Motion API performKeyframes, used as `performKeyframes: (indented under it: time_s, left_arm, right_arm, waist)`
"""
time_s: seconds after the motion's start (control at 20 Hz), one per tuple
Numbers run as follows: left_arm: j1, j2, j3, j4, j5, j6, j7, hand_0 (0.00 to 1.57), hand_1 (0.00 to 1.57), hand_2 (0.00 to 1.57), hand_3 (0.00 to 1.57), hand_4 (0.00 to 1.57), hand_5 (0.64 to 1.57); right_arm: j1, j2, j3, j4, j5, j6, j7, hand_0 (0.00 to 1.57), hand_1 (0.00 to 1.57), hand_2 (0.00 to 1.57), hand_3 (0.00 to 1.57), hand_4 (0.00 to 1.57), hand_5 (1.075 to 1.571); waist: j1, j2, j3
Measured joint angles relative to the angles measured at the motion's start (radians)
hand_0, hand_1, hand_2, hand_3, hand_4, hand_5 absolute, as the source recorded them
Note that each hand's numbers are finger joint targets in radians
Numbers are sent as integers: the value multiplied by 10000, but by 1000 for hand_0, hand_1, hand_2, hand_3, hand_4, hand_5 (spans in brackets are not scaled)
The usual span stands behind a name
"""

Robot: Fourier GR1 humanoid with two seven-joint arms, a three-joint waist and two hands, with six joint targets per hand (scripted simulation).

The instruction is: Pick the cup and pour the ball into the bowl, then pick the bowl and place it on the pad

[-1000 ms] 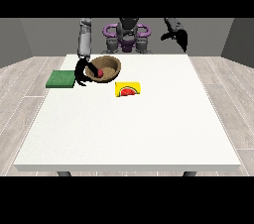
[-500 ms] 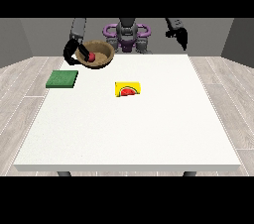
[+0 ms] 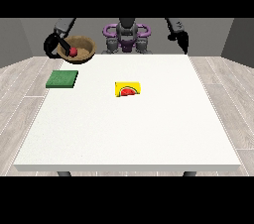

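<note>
Bowl (image 3: 78, 48), wooden and stiff, looks light; it hangs above the table's far corner, beyond the green pad (image 3: 62, 79). The hand at the view's left (image 3: 53, 45) grips its rim, the ball (image 3: 73, 52) inside could roll.

One white counter (image 3: 129, 129) stood across the scene, and behind it was one robot (image 3: 127, 37) with two arms and two black hands: one hand (image 3: 52, 47) at the view's left and one hand (image 3: 184, 42) at the view's right. One brown wooden bowl (image 3: 82, 44) was counted, raised above the counter's far left corner, and it held one red ball (image 3: 73, 52). One green pad (image 3: 62, 79) lay on the counter near its left edge. One yellow item (image 3: 128, 89), bearing one watermelon-slice picture, lay near the counter's middle. Four loose things were counted in all: bowl, ball, pad and yellow item.
</note>
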Motion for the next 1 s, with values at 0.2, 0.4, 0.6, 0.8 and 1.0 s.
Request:
performKeyframes:
  time_s: [0.2, 0.4, 0.6, 0.8, 1.0]
  left_arm:
    - [-495, 411, 318, -238, 396, -491, 43, 0, 0, 0, 0, 1289, 1510]
    - [-706, 1454, 1238, -277, 1226, -1387, -42, 0, 0, 0, 0, 1310, 1567]
    - [-856, 2789, 2432, 190, 2109, -2409, -403, 0, 0, 0, 0, 1281, 1571]
    - [-1033, 3829, 3275, 820, 2759, -3289, -682, 0, 0, 0, 0, 1213, 1565]
    - [-979, 4418, 3727, 1680, 2942, -3785, -1097, 0, 0, 0, 0, 1185, 1559]
  right_arm:
    - [-151, -656, -536, 178, -214, 232, -409, 1571, 1571, 1571, 0, 888, 1571]
    - [92, -1220, -1070, 401, -498, 465, -1067, 1571, 1571, 1571, 0, 865, 1571]
    - [199, -1475, -1449, 434, -730, 502, -1630, 1571, 1571, 1571, 0, 801, 1568]
    - [78, -1584, -1710, 504, -888, 460, -2034, 1571, 1571, 1571, 0, 763, 1567]
    - [20, -1486, -1729, 422, -912, 323, -2013, 1571, 1571, 1571, 252, 544, 1561]
  waist:
    - [352, 665, 1]
    - [635, 1122, 2]
    - [823, 1679, 5]
    - [917, 2147, 3]
    - [743, 2206, 2]
